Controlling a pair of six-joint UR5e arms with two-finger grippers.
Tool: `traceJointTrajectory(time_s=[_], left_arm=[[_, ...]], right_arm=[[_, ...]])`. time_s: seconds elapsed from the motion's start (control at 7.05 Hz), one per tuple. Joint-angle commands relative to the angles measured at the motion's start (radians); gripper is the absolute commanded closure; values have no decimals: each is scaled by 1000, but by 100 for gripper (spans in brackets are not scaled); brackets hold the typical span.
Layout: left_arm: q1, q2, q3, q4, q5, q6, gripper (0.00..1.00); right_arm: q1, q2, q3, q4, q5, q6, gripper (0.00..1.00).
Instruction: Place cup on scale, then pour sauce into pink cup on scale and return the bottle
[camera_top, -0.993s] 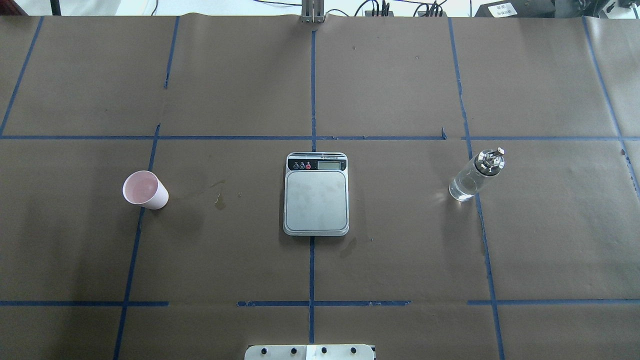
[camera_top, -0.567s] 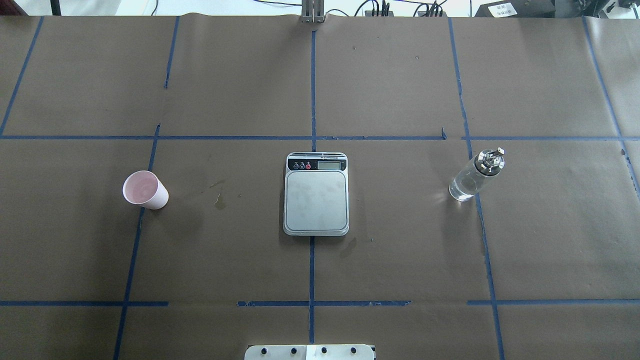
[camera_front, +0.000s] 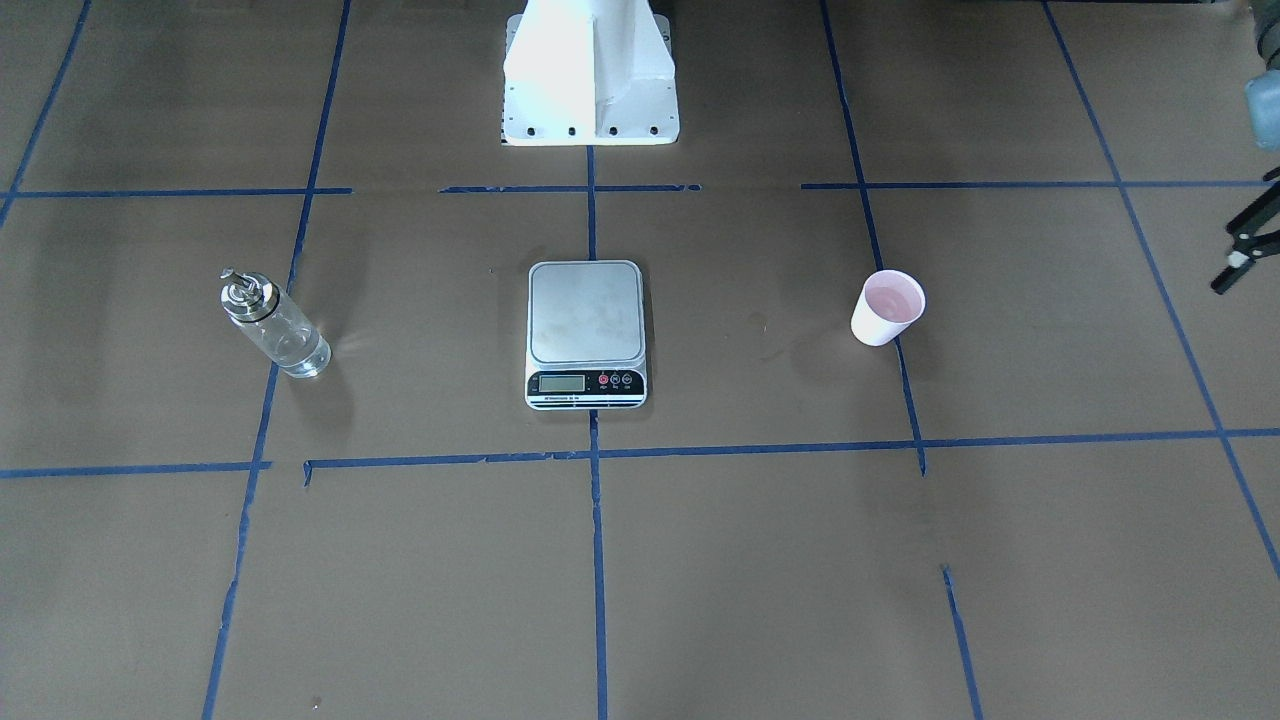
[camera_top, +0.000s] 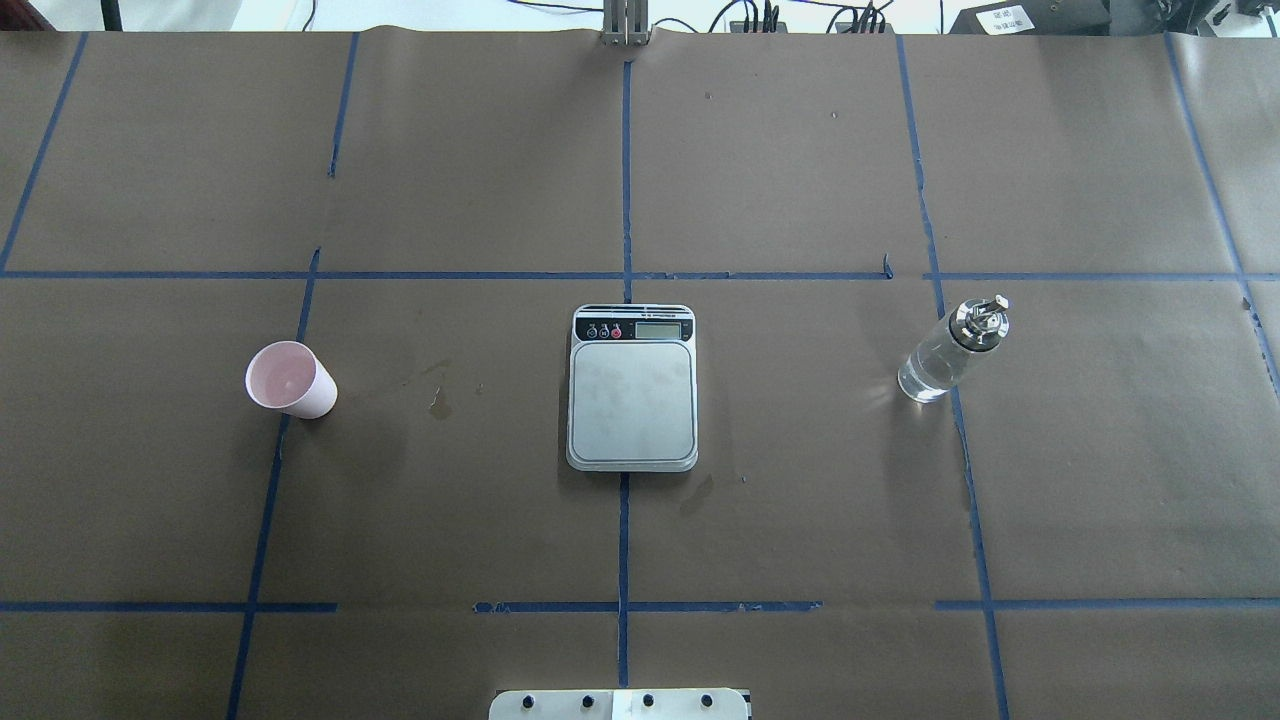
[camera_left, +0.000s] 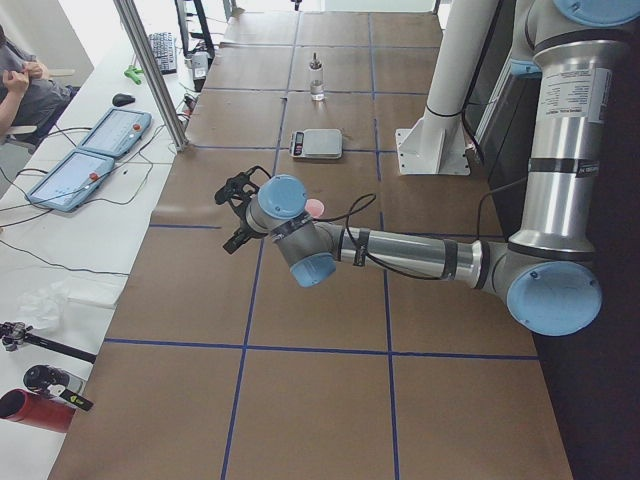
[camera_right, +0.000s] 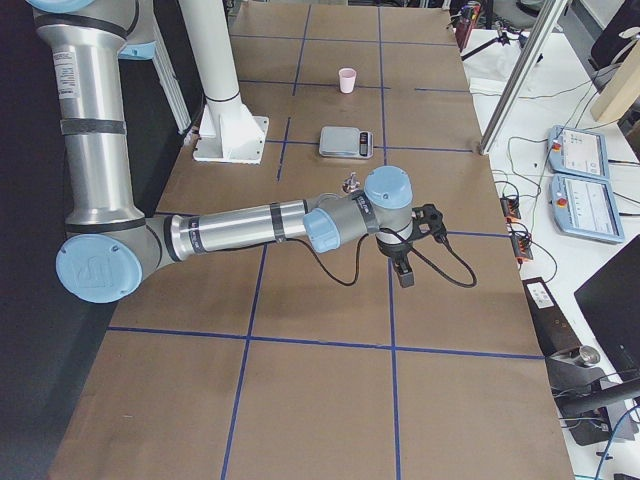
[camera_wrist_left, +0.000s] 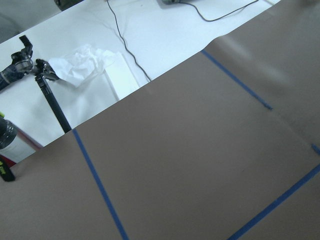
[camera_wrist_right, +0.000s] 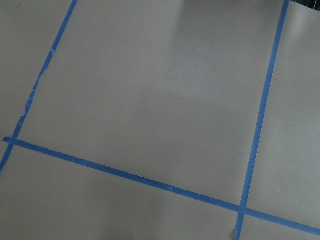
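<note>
The pink cup (camera_top: 290, 380) stands upright on the brown paper left of the scale; it also shows in the front view (camera_front: 887, 308). The scale (camera_top: 632, 400) lies at the table's middle with its steel plate bare. The clear glass bottle (camera_top: 950, 350) with a silver cap stands right of the scale, holding clear liquid. My left gripper (camera_left: 232, 215) hovers over the table's left part, beyond the cup. My right gripper (camera_right: 418, 248) hovers near the right end, past the bottle (camera_right: 351, 183). Both grippers are open. The right wrist view shows only paper and tape.
Blue tape lines grid the brown paper. A small wet stain (camera_top: 440, 403) lies between cup and scale. The robot's white base (camera_front: 590, 70) stands in front of the scale. Control tablets (camera_left: 90, 150) and a metal post (camera_left: 150, 70) stand at the operators' side.
</note>
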Motion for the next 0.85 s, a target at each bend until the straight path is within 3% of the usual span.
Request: traceJointTrajectory(time_s=[0.0, 0.14, 0.28, 0.57, 0.71], left_arm=[[258, 59, -133, -7, 239, -347, 0], [389, 62, -157, -3, 322, -492, 0], [524, 68, -158, 9, 500, -610, 1], [571, 65, -222, 219, 563, -639, 19], [586, 62, -229, 265, 574, -636, 25]], right_arm=[[-3, -3, 2, 0, 1, 2, 0], [-3, -8, 2, 0, 1, 2, 0], [-3, -9, 2, 0, -1, 1, 0], [-3, -9, 2, 0, -1, 2, 0], [-3, -9, 2, 0, -1, 2, 0]])
